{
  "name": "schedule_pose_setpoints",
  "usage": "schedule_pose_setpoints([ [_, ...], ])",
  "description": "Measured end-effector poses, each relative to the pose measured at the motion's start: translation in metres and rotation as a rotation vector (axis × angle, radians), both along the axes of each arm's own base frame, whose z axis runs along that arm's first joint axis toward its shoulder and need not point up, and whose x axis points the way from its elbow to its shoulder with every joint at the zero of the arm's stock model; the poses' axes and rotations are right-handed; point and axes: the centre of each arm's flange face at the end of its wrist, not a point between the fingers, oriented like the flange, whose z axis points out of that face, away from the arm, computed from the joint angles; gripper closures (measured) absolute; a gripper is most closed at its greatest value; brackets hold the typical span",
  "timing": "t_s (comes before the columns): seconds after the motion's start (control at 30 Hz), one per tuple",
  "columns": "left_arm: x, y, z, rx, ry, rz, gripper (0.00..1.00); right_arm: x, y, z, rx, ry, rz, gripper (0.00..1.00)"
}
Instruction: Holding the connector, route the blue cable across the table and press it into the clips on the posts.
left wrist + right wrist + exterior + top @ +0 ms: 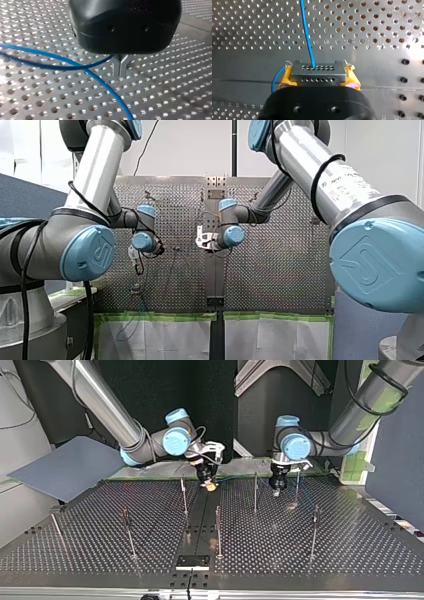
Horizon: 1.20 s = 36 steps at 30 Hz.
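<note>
1. My right gripper (318, 73) is clenching the connector (317, 75). Its yellow pads (285, 78) are pressing on the dark grey block from both sides, and the block is sitting square between them, with its rows of small holes facing the right wrist camera.
2. The blue cable (307, 35) is leaving the connector's upper row of holes and running straight ahead of the gripper over the perforated table (367, 22). A short blue loop is showing just beside one pad.
3. In the top view my right gripper (211, 486) is hanging near the table's far edge, close to the middle seam, between two thin posts (183, 495).
4. My left gripper (119, 74) is pointing down at the table with its metal fingers (116, 68) pressed together.
5. The blue cable (100, 80) is curving past just beside those fingers. A darker strand is running up to their root, and I cannot tell whether it is pinched.
6. In the top view my left gripper (276, 491) is hovering between two posts, well apart from my right gripper.
</note>
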Motion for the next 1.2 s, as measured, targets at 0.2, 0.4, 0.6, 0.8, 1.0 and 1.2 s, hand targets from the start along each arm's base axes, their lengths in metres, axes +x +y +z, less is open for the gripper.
schedule_pose_setpoints([
  [0.2,0.02,0.01,0.014,-0.027,-0.037,0.004,1.0,-0.006,-0.012,0.003,-0.007,-0.01,-0.012,1.0],
  [0.4,0.034,0.012,0.006,-0.015,-0.01,-0.009,1.0,-0.012,-0.023,0.007,-0.012,-0.015,-0.025,1.0],
  [0.6,0.051,0.017,-0.007,-0.013,0.013,-0.003,1.0,-0.016,-0.029,0.009,-0.015,-0.017,-0.035,1.0],
  [0.8,0.059,0.018,-0.019,-0.016,0.033,-0.002,1.0,-0.02,-0.035,0.01,-0.017,-0.018,-0.044,1.0],
  [1.0,0.057,0.016,-0.022,-0.013,0.052,-0.006,0.73,-0.022,-0.036,0.01,-0.015,-0.017,-0.046,1.0],
  [1.2,0.052,0.011,-0.024,-0.002,0.084,-0.014,0.23,-0.022,-0.036,0.009,-0.012,-0.014,-0.046,1.0],
])
